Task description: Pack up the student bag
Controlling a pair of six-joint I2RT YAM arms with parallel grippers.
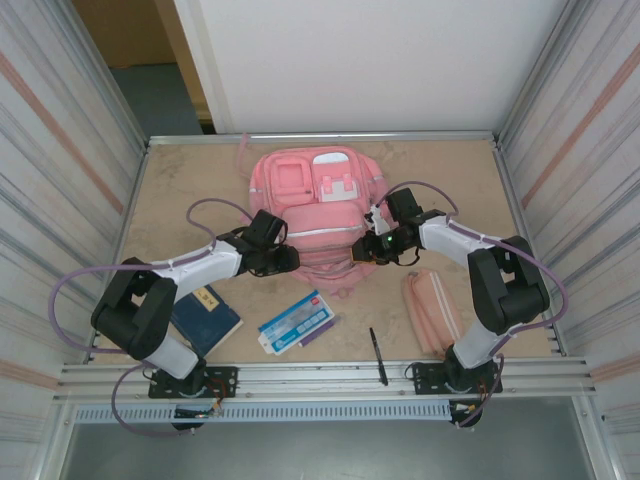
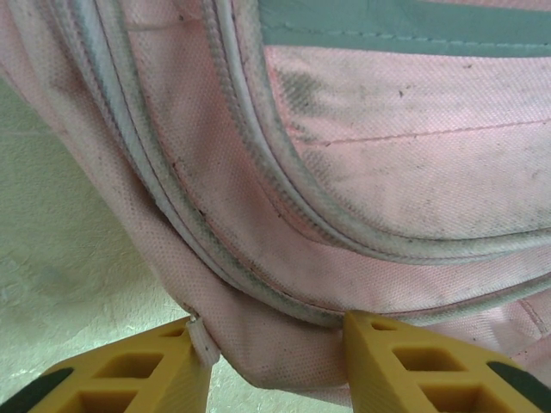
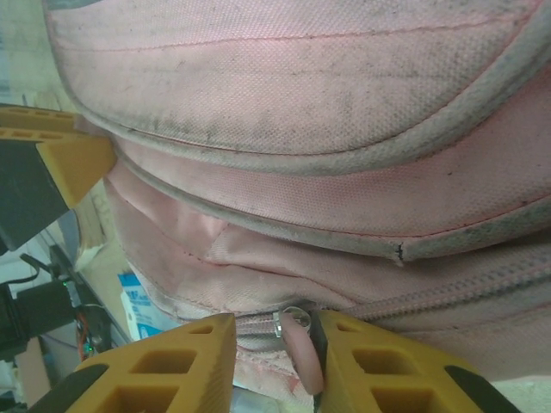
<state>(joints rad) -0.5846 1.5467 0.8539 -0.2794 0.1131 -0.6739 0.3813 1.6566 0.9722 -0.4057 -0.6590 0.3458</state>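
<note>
Inside the left claw (image 2: 274,334) sits student bag (image 2: 387,172) fabric.

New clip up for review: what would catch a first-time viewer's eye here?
The pink student bag lies at the far middle of the table, both arms reaching to its near edge. The left claw pinches a fold of its fabric, while the right claw brackets a pink zip pull. A blue book, a pen and a slim pencil case lie unpacked nearer the bases.
</note>
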